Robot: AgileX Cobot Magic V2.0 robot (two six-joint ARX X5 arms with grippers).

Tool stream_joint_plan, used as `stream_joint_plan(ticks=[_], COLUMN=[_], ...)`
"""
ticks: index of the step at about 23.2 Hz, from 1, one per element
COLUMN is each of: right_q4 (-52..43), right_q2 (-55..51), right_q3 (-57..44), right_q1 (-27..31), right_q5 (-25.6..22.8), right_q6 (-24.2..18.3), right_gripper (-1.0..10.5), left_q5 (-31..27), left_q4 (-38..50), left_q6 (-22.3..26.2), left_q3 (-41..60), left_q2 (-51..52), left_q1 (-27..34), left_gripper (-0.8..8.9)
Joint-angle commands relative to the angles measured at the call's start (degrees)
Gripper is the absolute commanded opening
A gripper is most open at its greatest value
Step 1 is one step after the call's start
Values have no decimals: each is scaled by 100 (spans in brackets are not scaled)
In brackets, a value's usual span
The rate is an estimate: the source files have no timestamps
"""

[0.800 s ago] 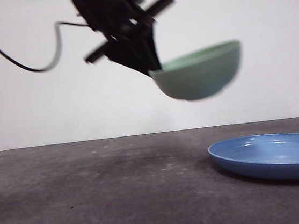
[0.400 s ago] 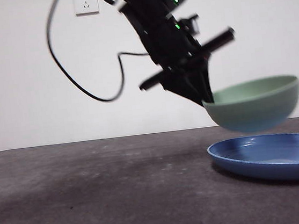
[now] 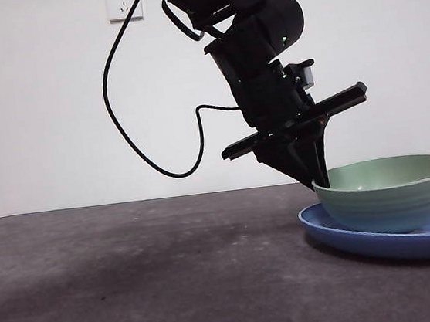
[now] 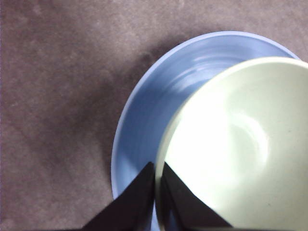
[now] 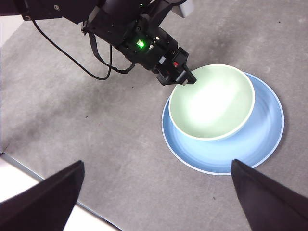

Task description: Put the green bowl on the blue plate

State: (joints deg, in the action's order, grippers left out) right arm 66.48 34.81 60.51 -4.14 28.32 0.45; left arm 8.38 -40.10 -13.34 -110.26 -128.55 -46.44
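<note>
The green bowl (image 3: 388,192) sits upright on the blue plate (image 3: 363,237) at the right of the table. My left gripper (image 3: 317,181) is shut on the bowl's near-left rim, one jaw inside and one outside; the left wrist view shows the gripper (image 4: 157,185) pinching the rim of the bowl (image 4: 240,154) over the plate (image 4: 149,120). The right wrist view looks down from high on the bowl (image 5: 211,102), the plate (image 5: 262,139) and the left arm (image 5: 139,38). My right gripper (image 5: 154,192) is open, high above the table, holding nothing.
The dark grey table (image 3: 135,279) stretches to the left of the plate. A black cable (image 3: 130,132) hangs from the left arm. A wall socket (image 3: 123,2) is on the white wall behind. The table's edge (image 5: 43,178) shows in the right wrist view.
My left gripper carried the bowl to the right and down. The bowl went from hanging tilted above the plate to resting level on it.
</note>
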Motion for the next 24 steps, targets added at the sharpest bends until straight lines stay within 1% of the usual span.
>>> stream_joint_plan(ticks=[1, 2, 4, 7, 11, 15, 18, 20, 22, 24], right_q4=[-39, -39, -39, -39, -37, -37, -39, -39, -42, -44], right_q2=[26, 26, 26, 26, 28, 28, 28, 28, 28, 28], right_q3=[103, 103, 103, 103, 103, 103, 101, 101, 101, 101], right_q1=[-20, -20, -20, -20, -20, -17, -17, -17, -17, -17], right_q5=[-9, -9, -9, -28, -197, -328, -330, -330, -332, -330], right_q6=[63, 63, 63, 61, 61, 61, 61, 61, 61, 61], right_gripper=[488, 488, 488, 488, 488, 488, 488, 488, 488, 488], left_q5=[7, 24, 26, 33, 31, 28, 24, 22, 17, 22], left_q4=[-2, -2, 26, -11, -109, -308, -568, -697, -868, -918], left_q6=[48, 70, 87, 83, 90, 109, 258, 286, 435, 481], left_q3=[-179, -179, -179, -192, -199, -197, -168, -92, 157, 745], left_q2=[-105, -105, -105, -94, 315, 1196, 2020, 2566, 3145, 3794], left_q1=[-96, -122, -162, -179, -61, 264, 601, 833, 1062, 1276], left_gripper=[100, 165, 224, 224, 227, 227, 229, 259, 259, 260])
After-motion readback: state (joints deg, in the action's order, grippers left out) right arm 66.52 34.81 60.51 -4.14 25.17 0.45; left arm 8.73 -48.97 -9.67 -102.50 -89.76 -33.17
